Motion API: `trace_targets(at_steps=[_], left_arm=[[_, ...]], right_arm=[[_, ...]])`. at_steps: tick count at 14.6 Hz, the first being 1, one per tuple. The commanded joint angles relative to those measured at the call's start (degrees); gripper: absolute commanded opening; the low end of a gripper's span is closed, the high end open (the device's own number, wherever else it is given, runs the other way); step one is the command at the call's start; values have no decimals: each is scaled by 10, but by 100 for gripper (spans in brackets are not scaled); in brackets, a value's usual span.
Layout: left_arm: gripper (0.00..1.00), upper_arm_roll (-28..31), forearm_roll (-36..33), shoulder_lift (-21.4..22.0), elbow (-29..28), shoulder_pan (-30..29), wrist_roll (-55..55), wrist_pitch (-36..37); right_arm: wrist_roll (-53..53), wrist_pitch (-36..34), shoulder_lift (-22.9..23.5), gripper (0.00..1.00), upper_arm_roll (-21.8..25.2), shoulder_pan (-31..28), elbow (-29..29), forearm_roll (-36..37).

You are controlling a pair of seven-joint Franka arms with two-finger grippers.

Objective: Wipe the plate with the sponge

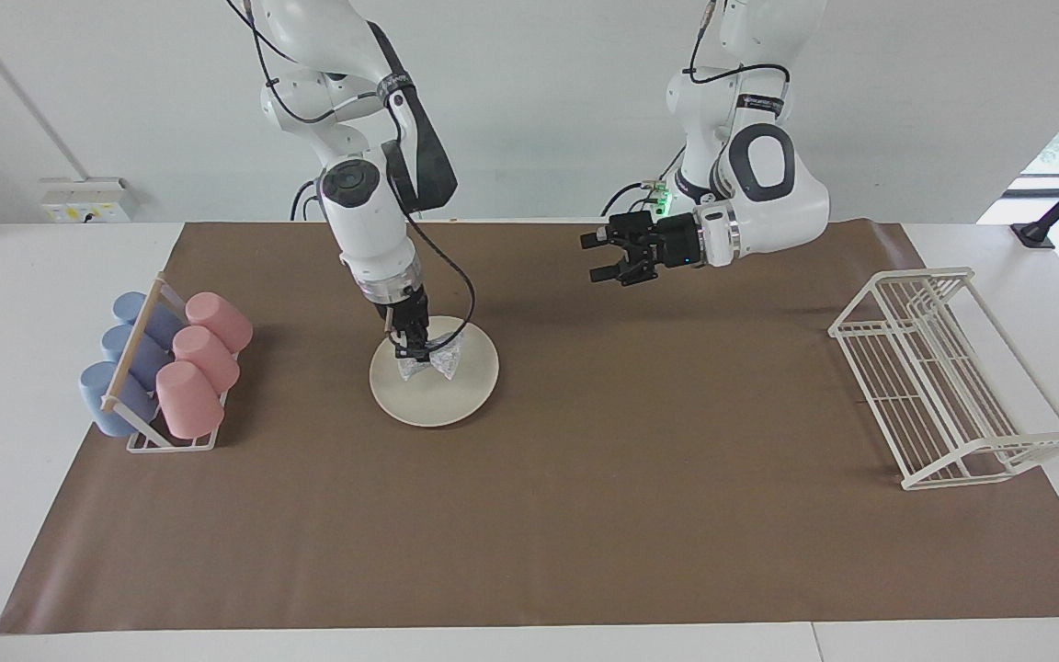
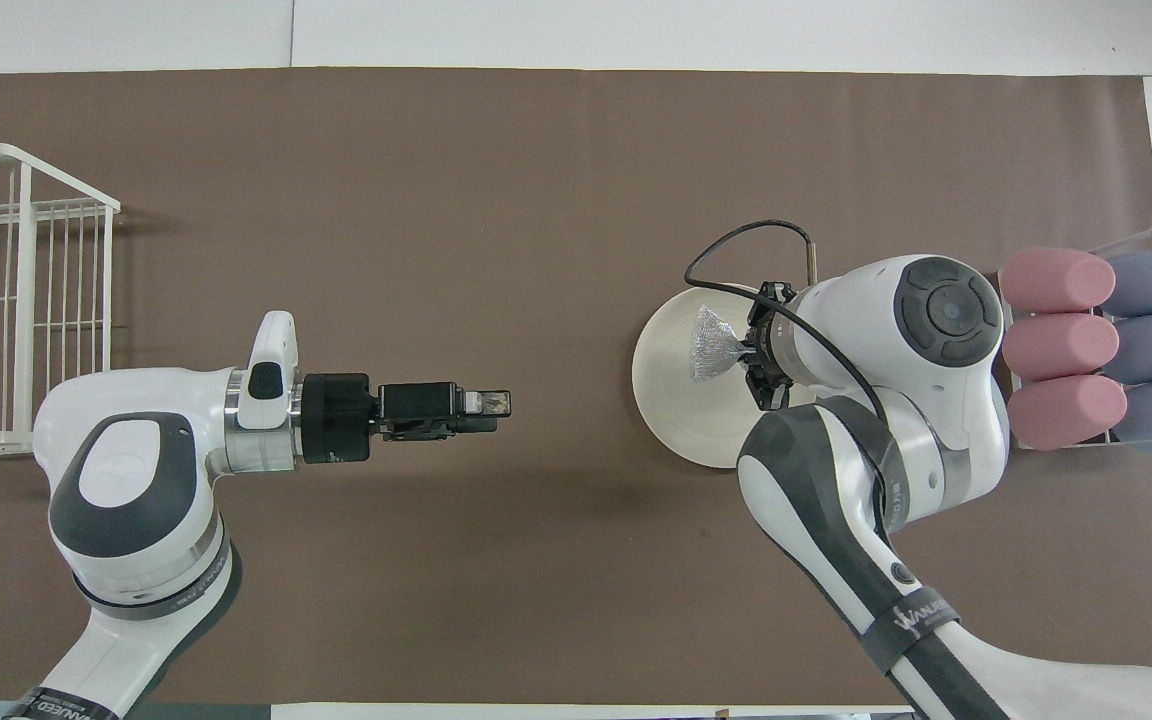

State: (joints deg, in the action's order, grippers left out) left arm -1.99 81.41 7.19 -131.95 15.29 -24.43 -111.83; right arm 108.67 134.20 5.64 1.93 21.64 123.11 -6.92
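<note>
The cream-white plate [image 1: 456, 395] lies on the brown mat toward the right arm's end of the table; it also shows in the overhead view [image 2: 671, 400]. My right gripper [image 1: 412, 350] points down over the part of the plate nearer to the robots and is shut on the silvery sponge [image 1: 436, 362]. The sponge hangs from the fingers and touches the plate's surface. In the overhead view the sponge [image 2: 711, 342] fans out from the right gripper [image 2: 748, 356]. My left gripper [image 1: 596, 257] is moving, open and empty, held level above the mat's middle [image 2: 498, 403].
A rack of pink and blue cups [image 1: 166, 368] stands close beside the plate at the right arm's end [image 2: 1096, 350]. A white wire dish rack [image 1: 943, 377] stands at the left arm's end [image 2: 16, 300]. The brown mat [image 1: 585, 506] covers the table.
</note>
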Motion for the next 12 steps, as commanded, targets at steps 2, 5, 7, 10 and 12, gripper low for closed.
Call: trace_targets(at_steps=[2,5,7,10,12], left_arm=[[100,-3,-132,25,53,-38,129,-3],[100,-3,-251,34,97,-64,190,8],[100,-4,-347,27,142,-82,240,33],[100,-4,-471,20,201,-92,320,75],[100,-3,-533,18,220,-94,326,99]], right_arm=[[-22,39,-26,0,-3,-1,63,27],[-25,89,-21,0,-4,-10,79,27],[-29,91,-14,0,-4,-11,80,27],[-36,109,2,0,-4,-17,83,27],[-41,114,20,0,-4,-14,83,27]])
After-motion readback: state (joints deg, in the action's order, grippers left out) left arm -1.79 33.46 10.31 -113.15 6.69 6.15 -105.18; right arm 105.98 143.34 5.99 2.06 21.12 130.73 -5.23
